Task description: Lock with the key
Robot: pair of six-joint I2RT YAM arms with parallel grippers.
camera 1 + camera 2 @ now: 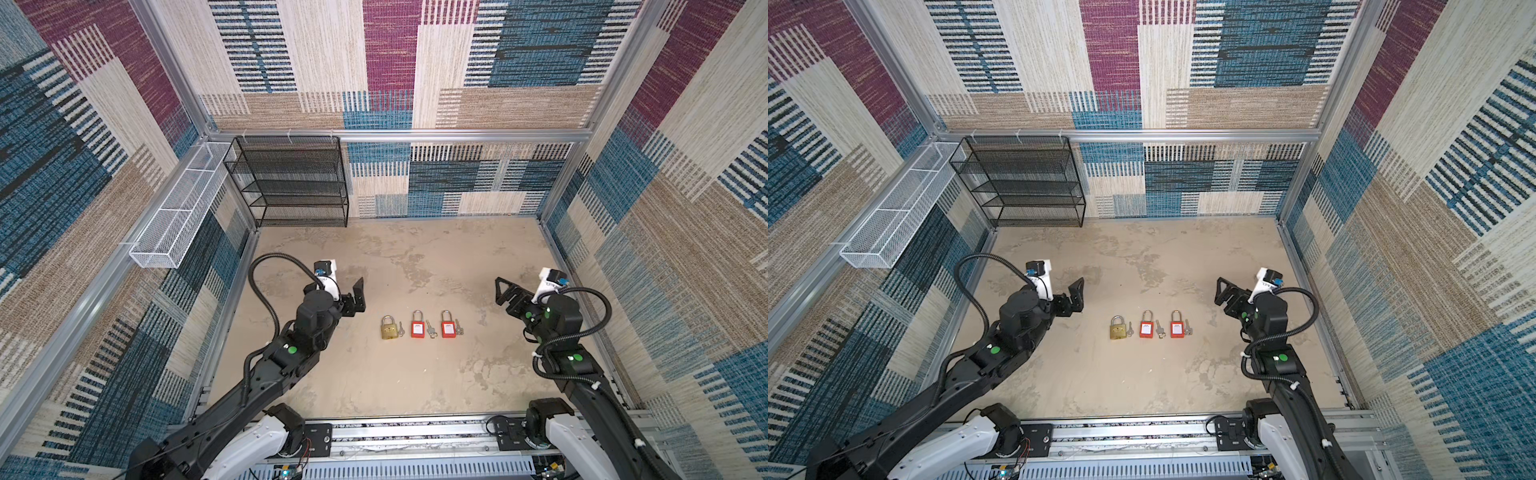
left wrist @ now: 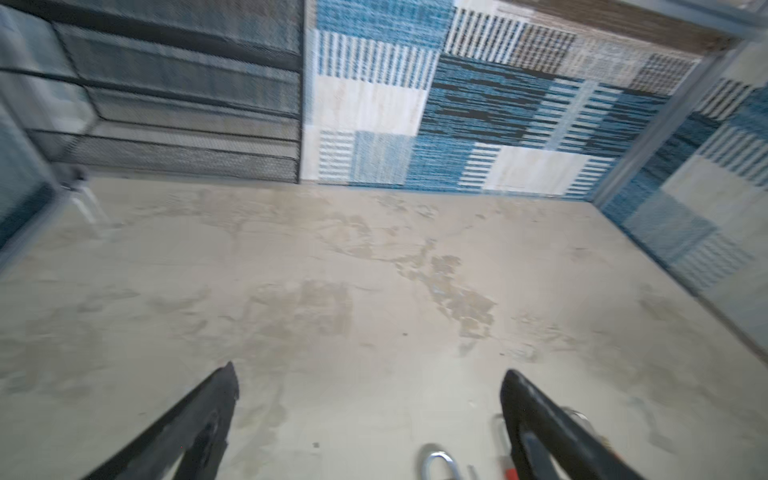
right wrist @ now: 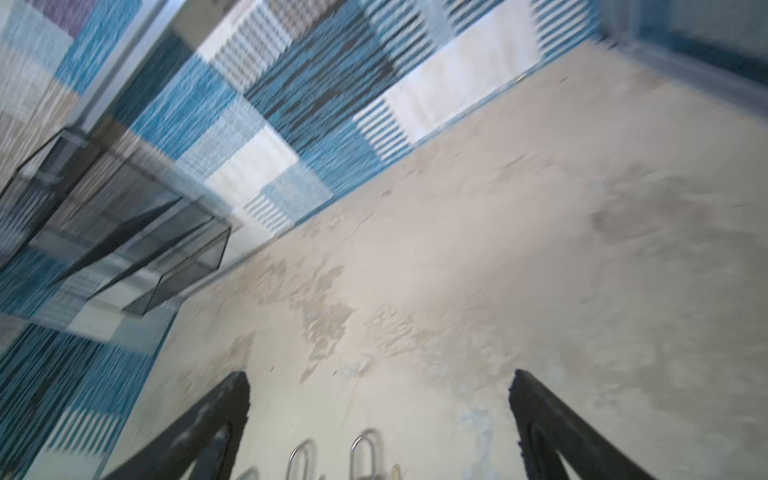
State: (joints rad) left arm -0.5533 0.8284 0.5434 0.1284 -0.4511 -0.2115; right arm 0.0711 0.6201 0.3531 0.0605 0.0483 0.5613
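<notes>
Three padlocks lie in a row on the beige floor, each with a small silver key to its right. In both top views the brass padlock (image 1: 388, 328) (image 1: 1118, 328) with its key (image 1: 400, 329) is leftmost. Then come a red padlock (image 1: 417, 325) (image 1: 1145, 325) with a key (image 1: 431, 331), and another red padlock (image 1: 447, 325) (image 1: 1177, 325) with a key (image 1: 458, 328). My left gripper (image 1: 354, 297) (image 2: 370, 374) hovers open, left of the row. My right gripper (image 1: 508, 296) (image 3: 380, 377) hovers open to its right. Mainly shackles (image 2: 434, 462) (image 3: 365, 451) show in the wrist views.
A black mesh shelf unit (image 1: 291, 183) stands at the back left against the wall. A white wire basket (image 1: 178, 220) hangs on the left wall. Patterned walls close in three sides, and a metal rail (image 1: 415, 432) runs along the front edge.
</notes>
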